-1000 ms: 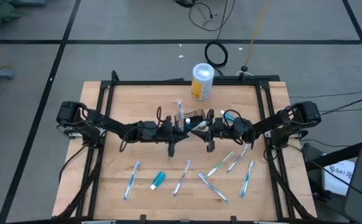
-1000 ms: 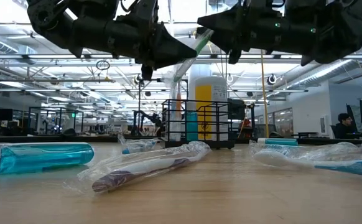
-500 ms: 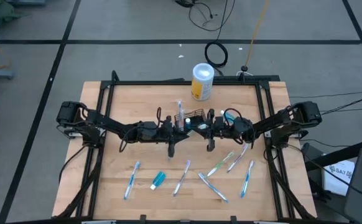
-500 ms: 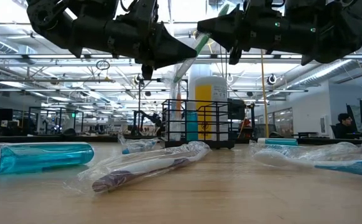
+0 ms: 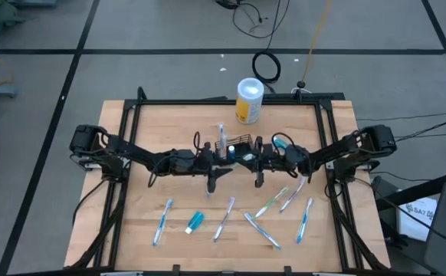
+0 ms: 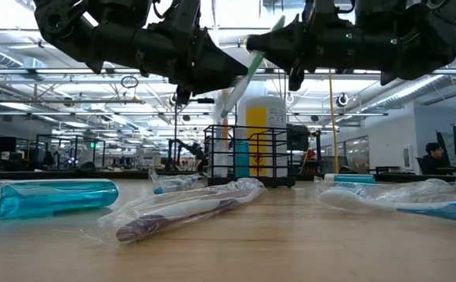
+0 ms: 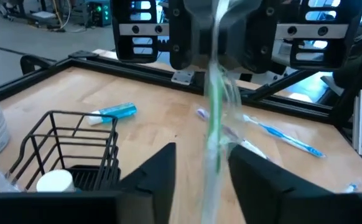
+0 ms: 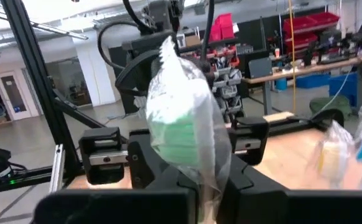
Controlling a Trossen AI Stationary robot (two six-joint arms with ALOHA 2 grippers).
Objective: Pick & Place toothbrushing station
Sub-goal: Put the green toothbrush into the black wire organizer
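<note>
Grippers meet over basket [image 5: 237, 145] at table centre: my right gripper [image 5: 255, 156] clenched on wrapped green toothbrush [image 6: 251, 59], my left gripper [image 5: 224, 158] open, at its 9 o'clock.

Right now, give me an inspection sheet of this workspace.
Surface: wooden tabletop in a black frame.
Job's things: black wire basket at table centre, items upright inside.
Clutter: wrapped toothbrushes and a teal tube at the front; white-and-yellow canister at the back.
Grippers: right pincer shut on a wrapped green toothbrush beside the basket; left pincer open, facing it.
Cables: black coil on the floor.
Surroundings: workshop; seated person far off.
</note>
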